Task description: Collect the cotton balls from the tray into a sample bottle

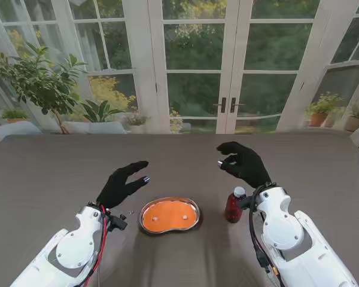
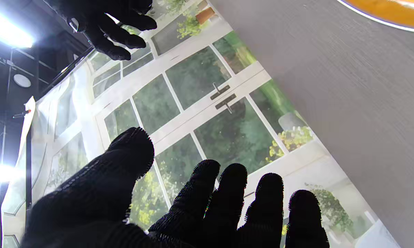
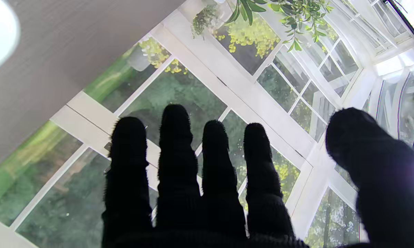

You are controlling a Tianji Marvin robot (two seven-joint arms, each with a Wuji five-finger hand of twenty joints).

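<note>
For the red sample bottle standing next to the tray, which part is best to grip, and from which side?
Probably the body of the sample bottle, below its white cap. It stands upright, right of the tray, so the right hand could close around it from the right, away from the tray.

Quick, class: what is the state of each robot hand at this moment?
Left hand: open, fingers apart, holding nothing.
Right hand: fingers curled in the stand view, nothing visibly held; part open.

Stand cam looks down on the surface (image 1: 60, 167) from above; both wrist cams point along the fingers toward the windows (image 3: 179, 86).
</note>
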